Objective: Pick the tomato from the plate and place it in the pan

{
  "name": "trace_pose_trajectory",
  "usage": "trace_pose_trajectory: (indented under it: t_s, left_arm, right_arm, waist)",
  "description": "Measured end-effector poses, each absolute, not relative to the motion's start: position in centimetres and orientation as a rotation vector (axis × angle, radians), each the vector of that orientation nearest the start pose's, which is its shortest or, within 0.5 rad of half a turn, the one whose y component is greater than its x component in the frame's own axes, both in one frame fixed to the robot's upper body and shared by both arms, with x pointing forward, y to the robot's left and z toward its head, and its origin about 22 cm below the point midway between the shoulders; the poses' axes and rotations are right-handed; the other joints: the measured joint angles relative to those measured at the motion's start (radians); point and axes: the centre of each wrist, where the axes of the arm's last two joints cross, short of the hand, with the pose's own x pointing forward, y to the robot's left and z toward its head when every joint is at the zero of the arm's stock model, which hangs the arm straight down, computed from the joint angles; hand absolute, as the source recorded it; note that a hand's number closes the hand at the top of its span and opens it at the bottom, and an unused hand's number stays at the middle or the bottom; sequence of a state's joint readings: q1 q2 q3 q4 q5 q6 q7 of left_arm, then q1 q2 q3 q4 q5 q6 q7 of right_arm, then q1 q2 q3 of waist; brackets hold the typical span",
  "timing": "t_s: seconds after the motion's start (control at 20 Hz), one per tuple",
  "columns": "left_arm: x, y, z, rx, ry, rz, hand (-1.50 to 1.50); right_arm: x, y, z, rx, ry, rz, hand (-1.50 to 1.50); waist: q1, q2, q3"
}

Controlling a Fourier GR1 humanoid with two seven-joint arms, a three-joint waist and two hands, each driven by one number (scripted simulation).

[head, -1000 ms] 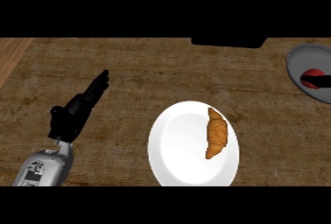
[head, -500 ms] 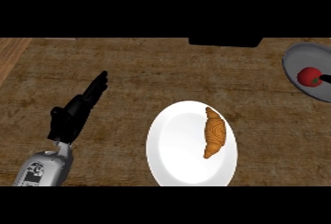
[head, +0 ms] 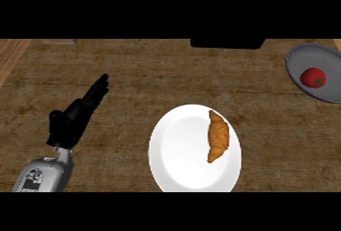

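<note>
One hand shows in the head view, the robot's left hand. Its grey forearm comes up from the bottom left corner. The black hand stretches up and to the right over the brown wooden desk. Its fingers are straight and close together, so the hand is open. It holds nothing and it is well apart from the food. The right hand does not show at all.

A white plate sits near the middle, low down. A golden croissant lies on the right side of the plate, pointing up and down.

The red tomato is not on the plate. It sits inside the grey pan at the far right edge, up high. Part of the pan is cut off by the edge. A black thing sits at the top of the desk.
</note>
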State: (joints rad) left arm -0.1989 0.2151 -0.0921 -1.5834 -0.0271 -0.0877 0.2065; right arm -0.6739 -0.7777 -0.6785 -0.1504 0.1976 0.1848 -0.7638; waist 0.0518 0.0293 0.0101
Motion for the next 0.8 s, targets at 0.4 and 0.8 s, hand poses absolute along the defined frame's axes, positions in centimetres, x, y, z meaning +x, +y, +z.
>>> trace_pose_trajectory:
  t_s: [0.4, 0.8]
  left_arm:
    - [28.2, 23.7, 6.1, 0.062, -1.531, -0.376, 0.0]
    - [28.3, 23.9, 5.5, 0.061, -1.518, -0.371, 0.0]
  right_arm:
    - [26.6, -53.1, 1.9, -0.539, -1.794, -0.11, -1.5]
    - [23.9, -53.7, -0.1, -0.569, -1.773, -0.109, -1.5]
  waist:
    - [-0.008, -0.007, -0.002]
    - [-0.02, -0.013, -0.003]
